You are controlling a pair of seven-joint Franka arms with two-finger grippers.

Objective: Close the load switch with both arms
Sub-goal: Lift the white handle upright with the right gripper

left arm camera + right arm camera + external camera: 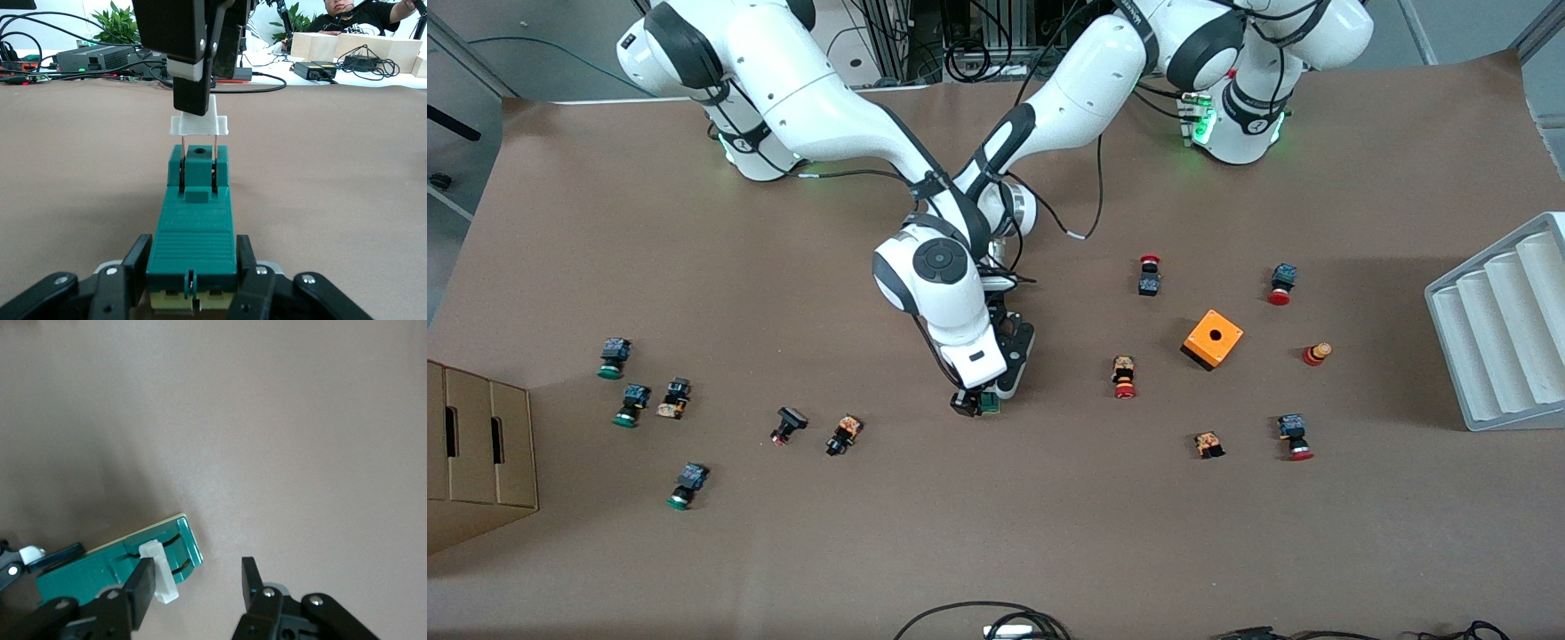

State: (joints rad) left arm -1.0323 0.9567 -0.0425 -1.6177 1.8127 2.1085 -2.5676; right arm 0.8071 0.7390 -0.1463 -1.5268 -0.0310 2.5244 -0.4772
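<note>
So the load switch (193, 233) is sitting on the brown table (1049, 533), off toward the right arm's end from the orange box (1213, 340) and a touch nearer the front camera. From the front it's mostly hiding under the two wrists. The left wrist view is showing way more: the left gripper (193, 267) is clamping the green body from both sides, and one finger of the right gripper (195, 583) is coming down on the white tab (199, 125), which is standing up on two thin pins. The right wrist view is adding that the right jaws are standing apart, with one finger touching the tab and nothing between them.
</note>
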